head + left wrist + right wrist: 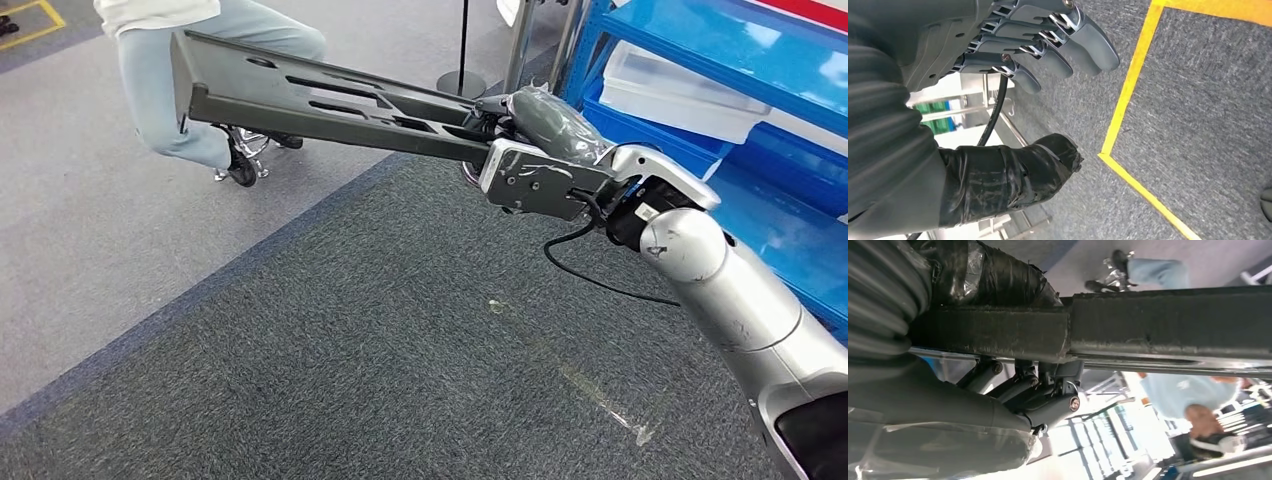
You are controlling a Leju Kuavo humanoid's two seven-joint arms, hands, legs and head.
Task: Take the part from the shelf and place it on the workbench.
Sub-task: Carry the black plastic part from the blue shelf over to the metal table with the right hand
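Right hand [520,135] is clenched round one end of the long dark-grey slotted metal part [310,100], carried level above the grey carpet floor, blue metal shelf [720,60] alongside; left hand [1038,45] hangs released. Carrying step: next, find the workbench.

Dark grey part [300,95], blue shelf [760,120]

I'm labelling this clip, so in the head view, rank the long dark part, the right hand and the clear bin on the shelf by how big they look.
1. Part, the longest.
2 and 3. Right hand and bin look alike; the bin sits farther off and is partly hidden, so no ranking.
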